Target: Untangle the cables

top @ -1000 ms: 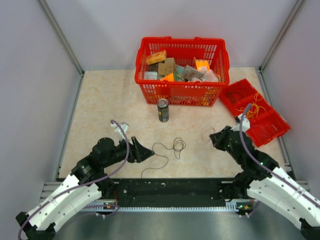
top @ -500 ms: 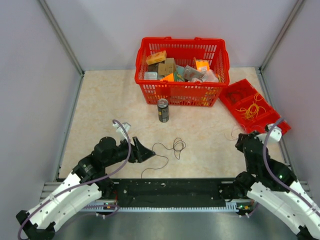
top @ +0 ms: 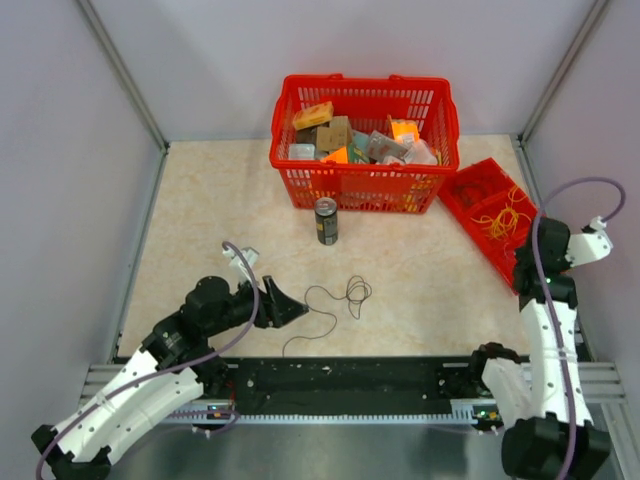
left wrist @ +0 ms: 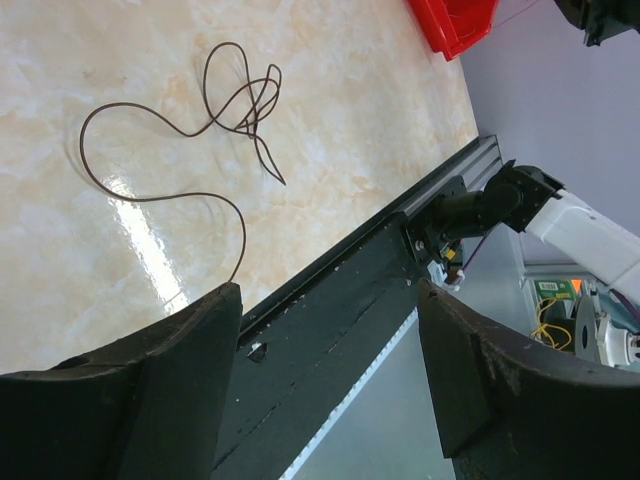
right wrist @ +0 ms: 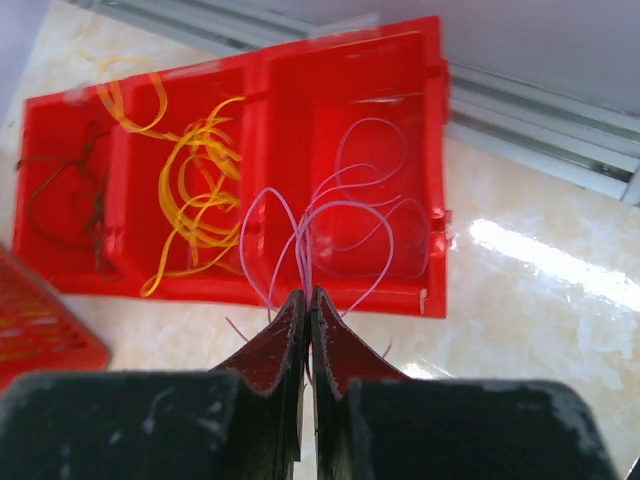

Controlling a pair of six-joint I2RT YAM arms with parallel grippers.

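A dark brown-black cable (top: 353, 291) lies in curly loops on the table just right of my left gripper (top: 290, 305). It also shows in the left wrist view (left wrist: 243, 103), apart from the open, empty left gripper (left wrist: 328, 290). My right gripper (right wrist: 307, 292) is shut on a hair-thin pale pink cable (right wrist: 303, 255), whose loops hang over the right compartment of the red tray (right wrist: 280, 100). Yellow-orange cables (right wrist: 195, 190) fill the middle compartment and dark cables (right wrist: 60, 200) the left one. In the top view the right gripper (top: 530, 270) is raised at the tray's (top: 480, 185) near edge.
A red basket (top: 365, 185) full of small boxes stands at the back. A dark drink can (top: 326, 220) stands in front of it. A black rail (top: 340, 385) runs along the table's near edge. Metal frame posts and grey walls close both sides.
My right arm has swung from the table's middle right up and out to the red tray, carrying the pale cable. The left arm and the dark cable have not moved.
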